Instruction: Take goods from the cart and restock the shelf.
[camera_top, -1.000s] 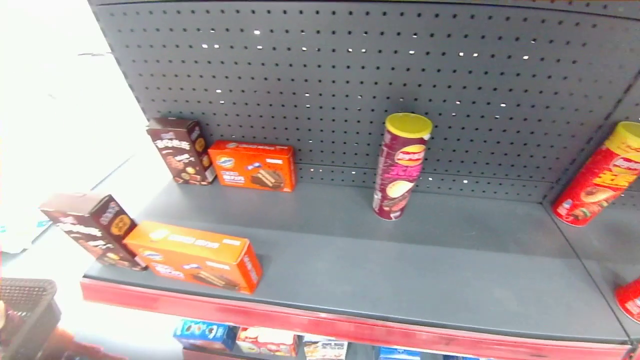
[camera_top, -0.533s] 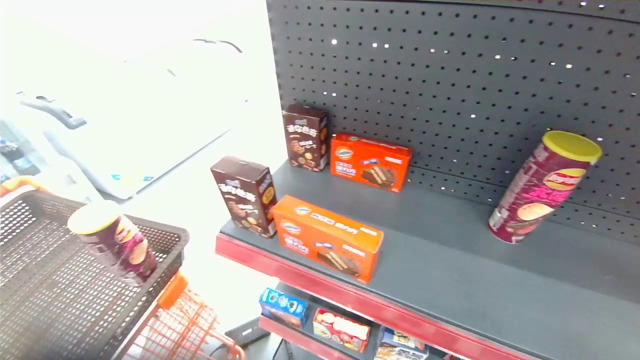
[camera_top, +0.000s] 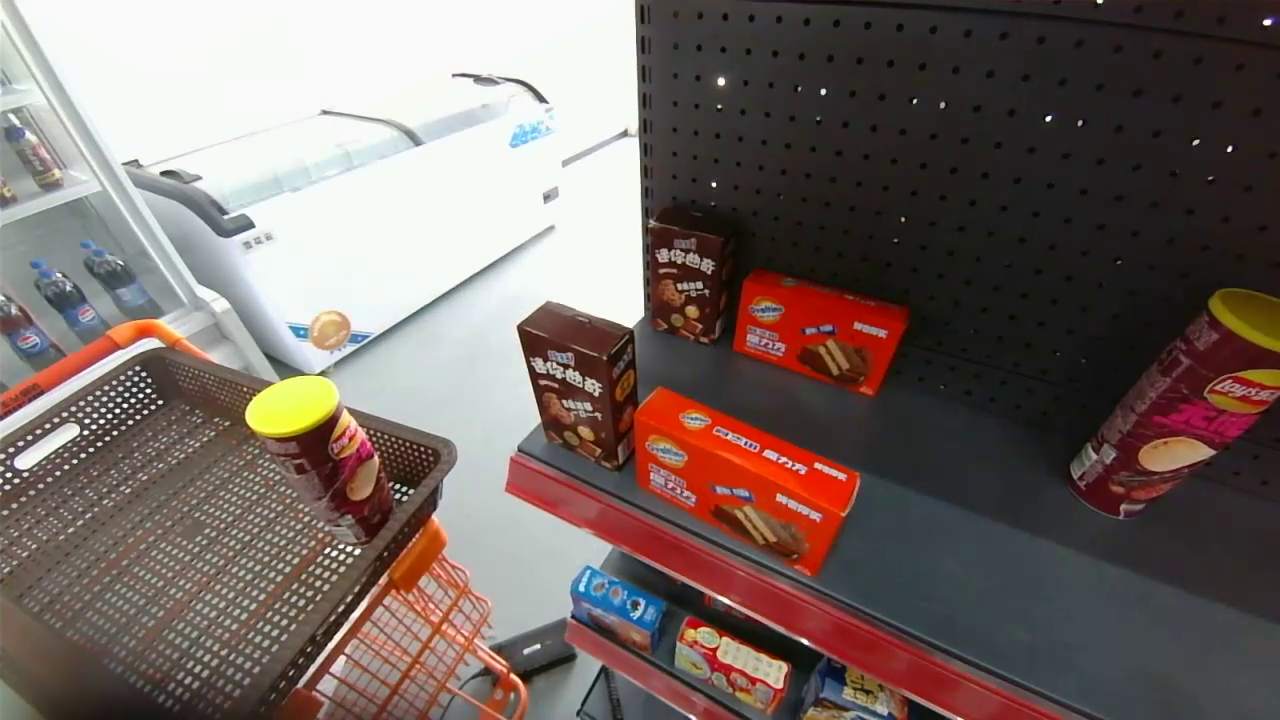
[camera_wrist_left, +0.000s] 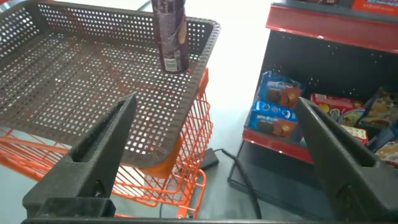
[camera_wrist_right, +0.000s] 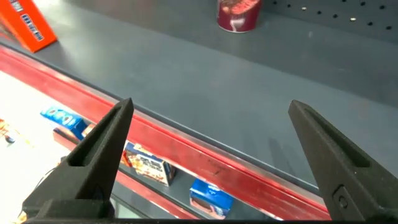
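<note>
My left gripper (camera_wrist_left: 214, 102) hangs beside the cart with its fingers spread wide and nothing between them, well apart from what it has to fetch. The cart's brown mesh basket (camera_top: 150, 520) sits at the left, and the one can (camera_top: 322, 455) left to restock stands upright inside it, just beside the right rim, on the side facing the shelf (camera_top: 1000, 580). That position worries me. It is a tall, narrow can on open mesh, so I think a finger clipping its side or lid would topple it, and the rim so close leaves little room for the finger on that side. A push on the basket could also roll the cart away. Moving right, two brown boxes (camera_top: 580, 385) and two orange boxes (camera_top: 745, 478) crowd the shelf's left end, and a second can (camera_top: 1170, 410) stands far right near the back panel, with bare shelf between them. On the carry over, I judge that a low approach could catch the can's base on the red front edge (camera_top: 760, 600). My right gripper (camera_wrist_right: 211, 104) hovers near that edge, fingers wide and empty.
</note>
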